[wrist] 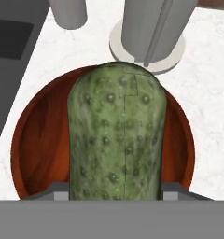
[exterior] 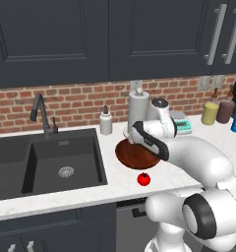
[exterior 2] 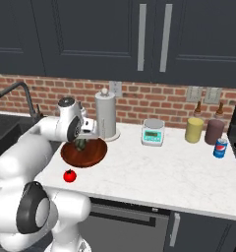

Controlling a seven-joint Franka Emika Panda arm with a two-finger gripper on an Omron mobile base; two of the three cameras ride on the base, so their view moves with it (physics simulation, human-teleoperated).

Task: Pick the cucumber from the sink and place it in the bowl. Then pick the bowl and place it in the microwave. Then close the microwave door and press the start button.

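My gripper (exterior 2: 82, 141) hangs just above the reddish-brown bowl (exterior 2: 94, 154) on the white counter, shut on the dark green cucumber (exterior 2: 81, 144). In the hand view the bumpy cucumber (wrist: 116, 135) stands upright between the two fingers of the gripper (wrist: 116, 192), with the bowl (wrist: 37, 140) right beneath it. In the left base view the hand covers the far rim of the bowl (exterior: 134, 157). The black sink (exterior: 66, 157) lies to the bowl's left, with nothing in its basin. The microwave is only partly in view, at the right end of the counter.
A red tomato (exterior: 144, 179) lies in front of the bowl. Behind the bowl stand a paper towel holder (exterior 2: 105, 115) and a soap dispenser (exterior: 106, 122). Farther right are a kitchen scale (exterior 2: 153, 133), two jars and a soda can (exterior 2: 221, 147).
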